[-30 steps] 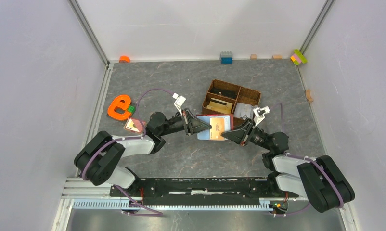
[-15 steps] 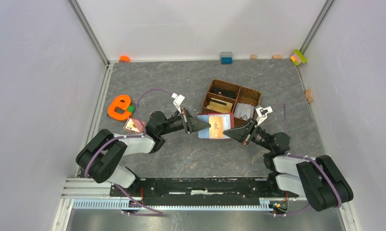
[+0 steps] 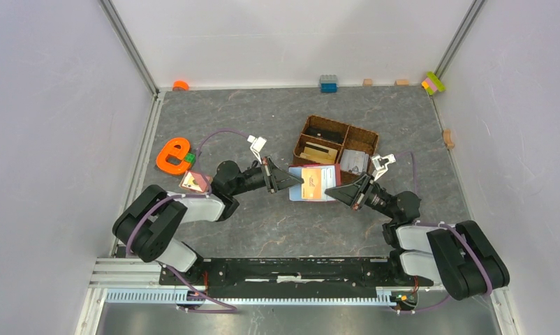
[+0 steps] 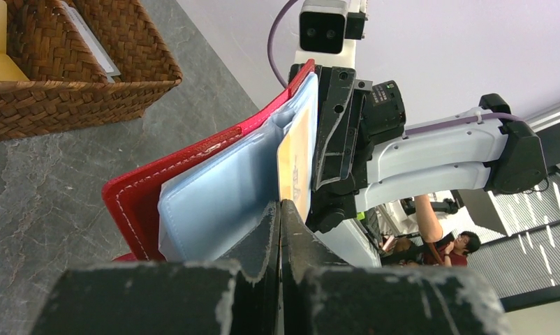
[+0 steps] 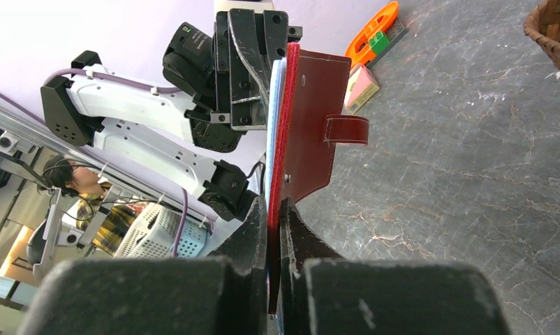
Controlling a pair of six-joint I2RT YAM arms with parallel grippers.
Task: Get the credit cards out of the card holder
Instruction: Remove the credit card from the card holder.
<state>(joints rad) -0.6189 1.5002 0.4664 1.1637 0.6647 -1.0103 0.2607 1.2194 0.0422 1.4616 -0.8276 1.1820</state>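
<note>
Far L: orange e-shaped toy (image 3: pixel 172 155), with a pink-tan block (image 3: pixel 194 181) just beside the L arm. L gripper (image 3: pixel 301 182) is pinched tight on the edge of the orange card in the card holder (image 5: pixel 312 125). It bites the orange card, not the lt-blue sleeve (image 4: pixel 214 209). Holder is open, face up, betw both claws, just in front of the wicker basket (image 3: pixel 364 130). Any other cards are hidden in the sleeves. R gripper (image 3: pixel 327 194) is clamped on the holder's red cover edge; its own fingers hide the grip pt. Basket holds flat tan/grey pieces, too small to ID.
</note>
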